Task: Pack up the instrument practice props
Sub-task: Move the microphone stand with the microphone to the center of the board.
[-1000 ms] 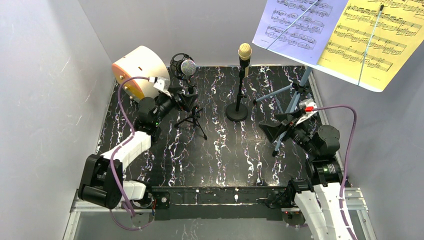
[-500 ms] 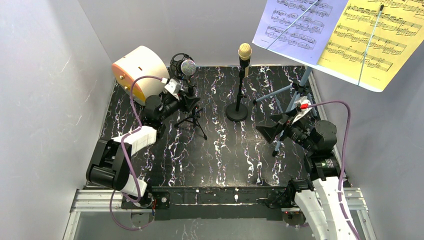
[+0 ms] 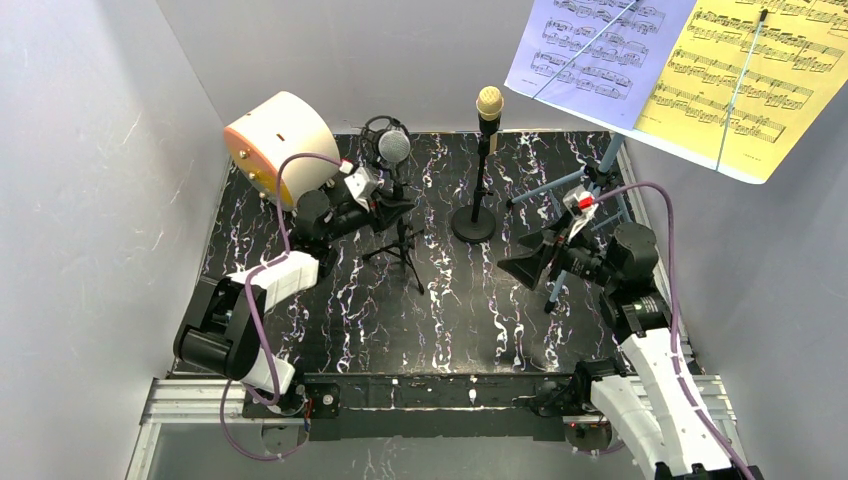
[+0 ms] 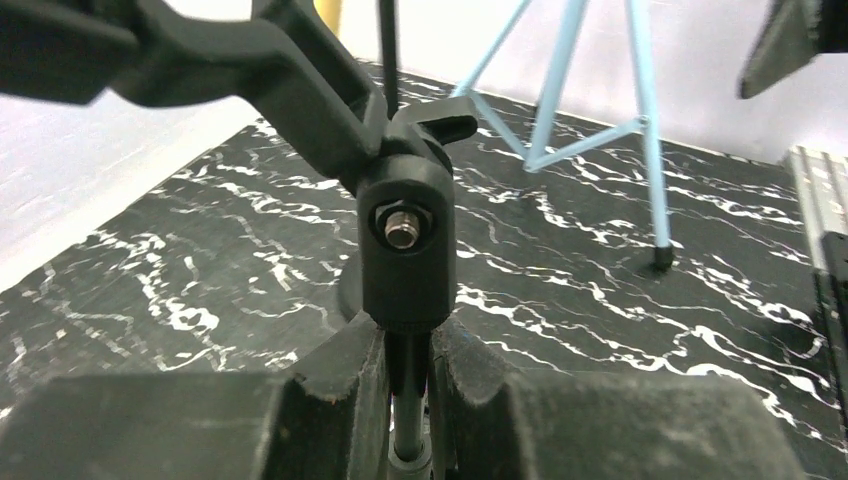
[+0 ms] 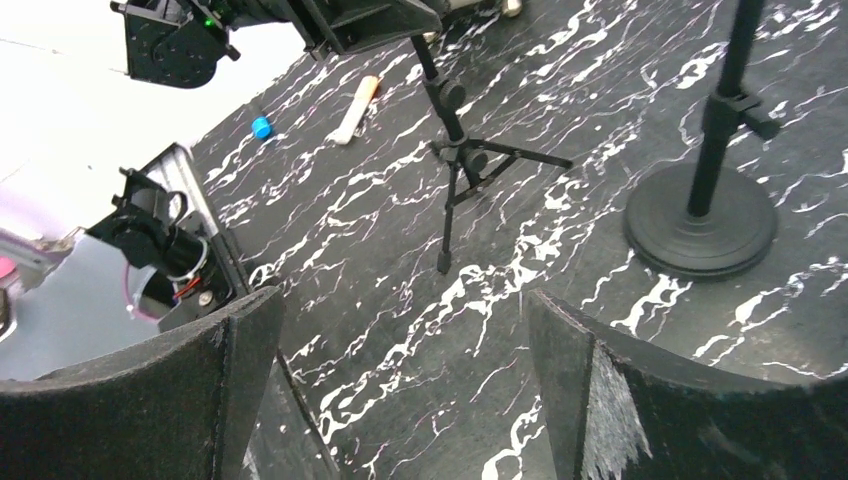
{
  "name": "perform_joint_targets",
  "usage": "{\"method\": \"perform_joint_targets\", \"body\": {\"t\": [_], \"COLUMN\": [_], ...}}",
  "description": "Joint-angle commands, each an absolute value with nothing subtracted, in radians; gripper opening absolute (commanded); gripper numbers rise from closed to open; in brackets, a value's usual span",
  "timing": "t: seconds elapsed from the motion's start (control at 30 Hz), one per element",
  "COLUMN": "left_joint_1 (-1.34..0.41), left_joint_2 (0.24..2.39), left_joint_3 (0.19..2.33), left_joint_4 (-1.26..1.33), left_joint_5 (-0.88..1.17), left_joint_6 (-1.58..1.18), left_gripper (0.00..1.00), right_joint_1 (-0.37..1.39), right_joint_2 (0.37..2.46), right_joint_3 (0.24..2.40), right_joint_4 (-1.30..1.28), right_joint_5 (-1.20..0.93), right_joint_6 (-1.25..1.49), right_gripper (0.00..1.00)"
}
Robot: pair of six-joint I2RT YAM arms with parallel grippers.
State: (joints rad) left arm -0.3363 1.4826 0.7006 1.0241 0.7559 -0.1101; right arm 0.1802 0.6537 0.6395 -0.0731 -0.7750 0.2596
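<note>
Seen from above, two robot arms work over a black marbled surface (image 3: 450, 310), and the packing looks barely begun. The left gripper (image 4: 408, 370) is clamped on the thin shaft of the black tripod mic pole (image 3: 400, 245), just under its swivel joint. The silver-headed microphone (image 3: 394, 147) sits directly above this gripper on the same pole. Whether the tripod's feet are off the surface cannot be told. The right gripper (image 5: 400, 370) hovers with its fingers wide apart and nothing between them. Ahead of it stands the round-base pole (image 3: 474, 222), upright, with the cream microphone (image 3: 489, 101) on top. Close beside it, to its outer side, stands the blue music rack (image 3: 590, 185), carrying the lavender sheet (image 3: 590, 45) and the yellow sheet (image 3: 745, 70) high overhead. Judging from this, every prop is yet to be put away, and only the tripod pole is in hand.
</note>
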Motion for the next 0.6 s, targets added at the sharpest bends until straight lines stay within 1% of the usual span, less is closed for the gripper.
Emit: {"method": "perform_joint_targets", "body": {"t": [0.0,0.1,0.23,0.33,0.43,0.57], "left_joint_1": [-0.396,-0.431,-0.462,-0.475,-0.477,-0.477], "left_joint_2": [1.448,1.439,1.444,1.43,1.426,1.408], "left_joint_3": [0.694,0.683,0.695,0.688,0.684,0.658], "left_joint_4": [1.051,1.05,1.05,1.049,1.049,1.049], "left_joint_5": [0.862,0.899,0.951,0.964,0.993,1.001], "left_joint_6": [-0.072,-0.064,-0.098,-0.1,-0.121,-0.145], "left_gripper": [0.0,0.0,0.0,0.0,0.0,0.0], "right_joint_1": [0.227,0.341,0.565,0.68,0.72,0.721], "right_joint_2": [0.697,0.741,0.855,0.942,1.036,1.109], "right_joint_3": [0.682,0.669,0.67,0.677,0.698,0.693], "right_joint_4": [-0.042,-0.009,0.065,0.136,0.186,0.265], "right_joint_5": [-0.826,-0.771,-0.597,-0.519,-0.507,-0.518], "right_joint_6": [0.28,0.302,0.308,0.315,0.326,0.374], "right_gripper": [0.97,0.95,0.94,0.95,0.95,0.96]}}
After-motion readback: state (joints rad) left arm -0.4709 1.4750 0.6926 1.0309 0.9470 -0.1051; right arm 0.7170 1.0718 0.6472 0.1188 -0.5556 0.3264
